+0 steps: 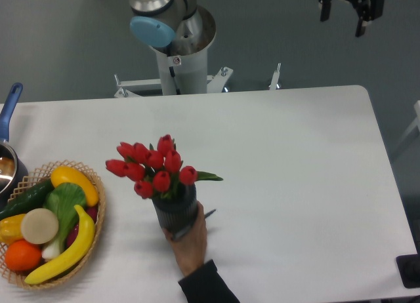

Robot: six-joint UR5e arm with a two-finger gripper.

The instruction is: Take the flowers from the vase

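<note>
The flowers [153,166] are a bunch of red closed tulip buds with green leaves, standing upright in the vase [174,210], a small dark grey ribbed cylinder on the white table [289,159] left of centre. A person's hand [189,241] in a dark sleeve reaches from the front edge and holds the vase at its base. My gripper [342,14] hangs high at the top right, far from the flowers and beyond the table's back edge. Its fingers point down with a gap between them and hold nothing.
A wicker basket [97,214] with colourful fruit and vegetables sits at the front left. A blue-handled metal pot [8,160] is at the left edge. The arm's base [176,47] stands behind the table's back edge. A dark object [409,270] lies at the front right corner.
</note>
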